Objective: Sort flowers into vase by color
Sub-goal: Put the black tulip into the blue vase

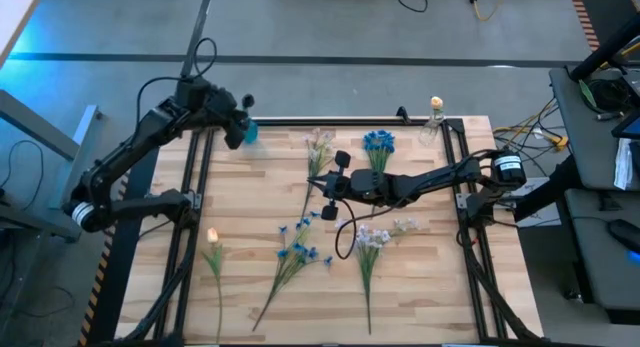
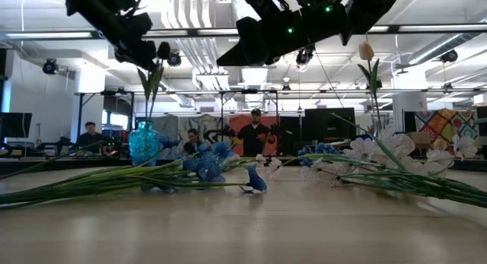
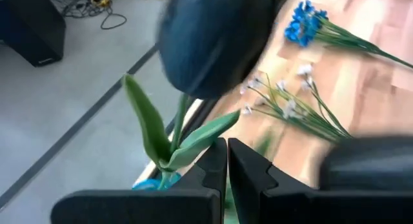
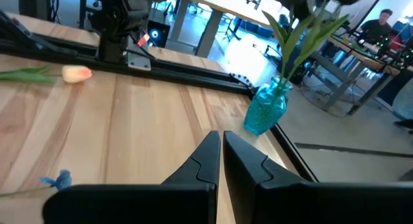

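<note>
Nearest, blue flowers (image 2: 205,166) lie across the table. At the far left, the left gripper (image 1: 238,127), fingers pinched on a leafy stem (image 3: 169,137), probably a tulip, hangs over the teal vase (image 4: 266,108). Lower straight before releasing. The right gripper (image 1: 328,187) hovers mid-table, closed, holding nothing.

Left arm reached up and across to the desk's far left corner, elbow bent, wrist angled down; left claw (image 1: 238,130) hung high above that corner with its fingers (image 3: 213,169) pressed together. Right arm stretched in low from the right edge toward desk centre, nearly straight; right claw (image 1: 327,186) hovered over mid-desk, fingers (image 4: 208,158) closed with no gap.
</note>
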Motion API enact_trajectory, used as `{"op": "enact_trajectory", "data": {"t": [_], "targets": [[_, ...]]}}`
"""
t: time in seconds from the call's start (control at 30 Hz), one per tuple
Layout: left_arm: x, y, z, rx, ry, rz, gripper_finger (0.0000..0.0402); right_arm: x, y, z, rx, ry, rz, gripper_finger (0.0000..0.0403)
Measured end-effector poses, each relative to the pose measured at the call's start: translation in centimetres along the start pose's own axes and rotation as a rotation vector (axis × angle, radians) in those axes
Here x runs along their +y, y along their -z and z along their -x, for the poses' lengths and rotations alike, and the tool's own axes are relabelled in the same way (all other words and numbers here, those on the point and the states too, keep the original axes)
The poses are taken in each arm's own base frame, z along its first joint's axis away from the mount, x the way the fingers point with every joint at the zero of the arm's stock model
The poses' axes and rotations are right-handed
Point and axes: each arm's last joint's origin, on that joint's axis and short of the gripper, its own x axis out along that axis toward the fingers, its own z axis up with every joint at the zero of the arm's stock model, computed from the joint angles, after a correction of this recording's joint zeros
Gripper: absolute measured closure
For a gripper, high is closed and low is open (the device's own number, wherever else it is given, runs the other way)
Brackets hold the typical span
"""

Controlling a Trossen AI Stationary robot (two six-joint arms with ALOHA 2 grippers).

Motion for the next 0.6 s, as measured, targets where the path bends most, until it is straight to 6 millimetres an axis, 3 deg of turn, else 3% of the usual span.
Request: {"op": "enact_trajectory", "data": {"t": [0.37, 0.6], "targets": [[0.9, -0.6, -2.6, -0.026, -0.021, -0.005, 0.0401, 0.1, 0.2, 0.0, 0.019, -0.005, 0.018, 0.039], [0.4, -0.6, 0.2, 0.038, -0.056, -0.044, 0.0401, 0.1, 0.3, 0.0, 0.03, -0.008, 0.023, 0.039]]}}
